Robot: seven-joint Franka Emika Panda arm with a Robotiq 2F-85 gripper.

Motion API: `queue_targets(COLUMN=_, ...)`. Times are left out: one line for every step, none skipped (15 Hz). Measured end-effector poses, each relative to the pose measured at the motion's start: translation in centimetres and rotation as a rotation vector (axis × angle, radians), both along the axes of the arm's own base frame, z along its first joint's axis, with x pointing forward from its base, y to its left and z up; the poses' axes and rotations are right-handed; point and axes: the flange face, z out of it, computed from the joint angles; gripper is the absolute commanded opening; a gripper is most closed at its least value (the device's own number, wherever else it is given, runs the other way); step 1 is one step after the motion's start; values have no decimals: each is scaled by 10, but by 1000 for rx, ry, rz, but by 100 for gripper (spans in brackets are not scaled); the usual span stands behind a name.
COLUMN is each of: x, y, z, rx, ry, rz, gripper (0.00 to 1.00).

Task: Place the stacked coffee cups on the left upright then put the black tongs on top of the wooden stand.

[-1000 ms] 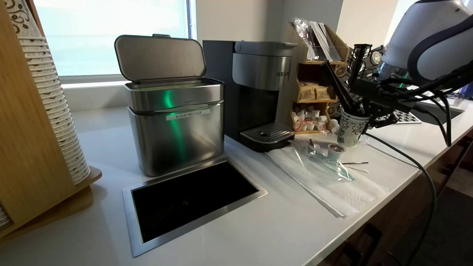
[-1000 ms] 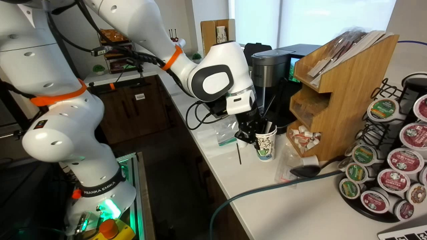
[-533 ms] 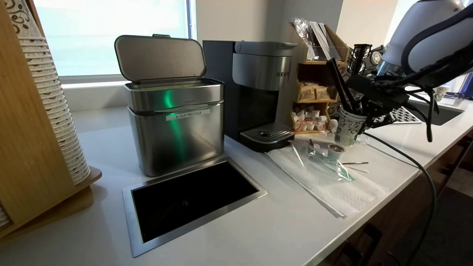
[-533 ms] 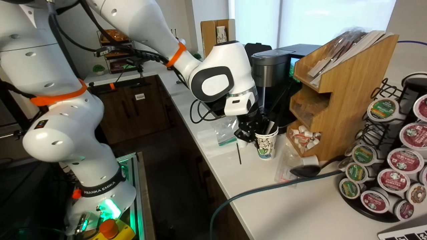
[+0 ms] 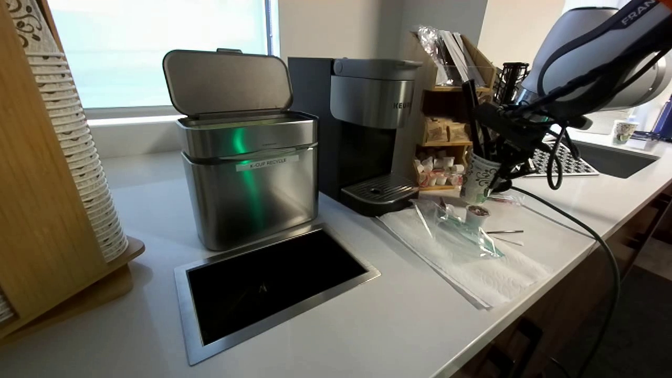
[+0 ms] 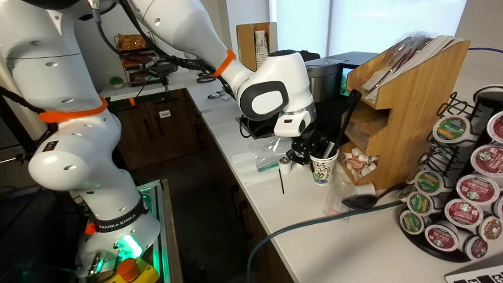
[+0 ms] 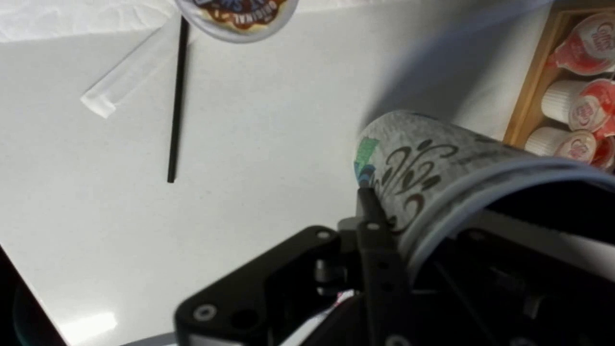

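So, we're at the counter, and the gripper has a pinch on the stacked coffee cups: one black finger laid along the patterned outside, the other reaching inside past the near rim, its tip hidden, the paper wall caught between them. Two rims show there, one nested within the other. The stack is mouth up and close to upright in both exterior views; whether its base meets the counter, I can't tell. And look at the black tongs: they're standing in the mouth of that stack, upper end well above it, leaning right in an exterior view. Just right of the stack in that view comes the wooden stand, long packets up top, creamer cups down in the lowest compartment. Over to the left of the stack there's a coffee pod, a plastic bag just beside it, and a thin black stirrer lying flat on the counter. Near right, a black spoon lies by the foot of the stand, and a pod rack takes up the right edge. Beyond the stack, on the far side, stands the coffee machine.
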Motion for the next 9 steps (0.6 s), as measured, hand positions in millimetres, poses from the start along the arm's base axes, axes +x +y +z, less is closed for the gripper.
queue_targets(x=2, y=0, z=-4, rx=3, ry=6, rz=-8, gripper=1)
queue_targets(x=3, y=2, z=-8, rx=6, ry=12, rz=-15, gripper=5)
queue_targets(x=5, y=4, z=-8, rx=7, ry=10, rz=-17, gripper=30)
queue_targets(x=5, y=6, z=-8, rx=9, ry=10, rz=-15, gripper=30)
queue_targets(x=6, y=9, z=-9, rx=11, ry=11, rz=-12, gripper=32)
queue_targets(x=7, y=11, z=-9, rx=12, ry=11, rz=-8, gripper=40)
queue_targets(x=7, y=14, z=-9, rx=12, ry=11, rz=-3, gripper=47)
queue_targets(x=8, y=17, z=-9, rx=12, ry=11, rz=2, gripper=54)
queue_targets(x=9, y=19, z=-9, rx=10, ry=11, rz=9, gripper=63)
